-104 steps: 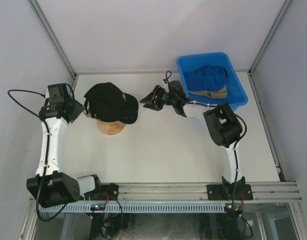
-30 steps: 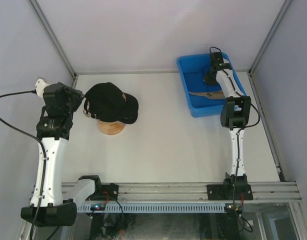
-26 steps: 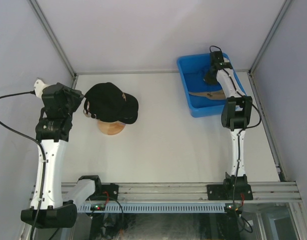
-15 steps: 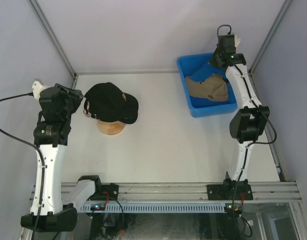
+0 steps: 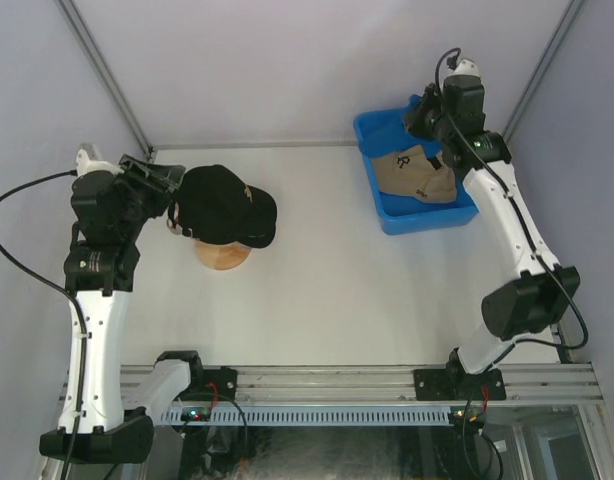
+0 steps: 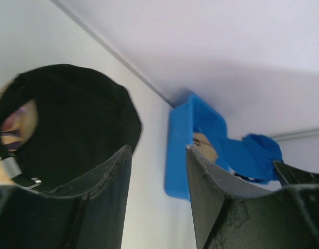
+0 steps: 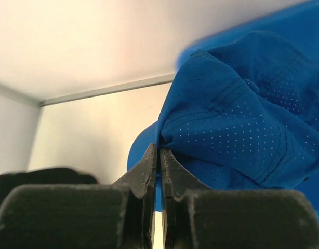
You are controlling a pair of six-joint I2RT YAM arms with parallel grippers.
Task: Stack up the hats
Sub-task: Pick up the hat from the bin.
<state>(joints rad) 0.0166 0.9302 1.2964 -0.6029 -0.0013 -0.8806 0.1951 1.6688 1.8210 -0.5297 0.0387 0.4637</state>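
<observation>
A black hat (image 5: pixel 223 204) sits on the round wooden stand (image 5: pixel 223 256) at the left. My left gripper (image 5: pixel 169 180) hovers just left of it, open with nothing between its fingers (image 6: pixel 114 171). In the right wrist view my right gripper (image 7: pixel 159 149) is shut on a fold of the blue hat (image 7: pixel 237 124). It holds the hat raised over the far edge of the blue bin (image 5: pixel 387 210). From the left wrist, the blue hat (image 6: pixel 258 154) hangs above the bin (image 6: pixel 181 150). A tan hat (image 5: pixel 415 174) lies in the bin.
The white table (image 5: pixel 337 290) runs between the stand and the bin. Grey walls with metal posts close in the back and both sides. The arm bases and a metal rail (image 5: pixel 327 380) line the near edge.
My right arm has risen out of the bin with the blue hat, uncovering the tan hat. My left gripper has lifted and swung toward the black hat.
</observation>
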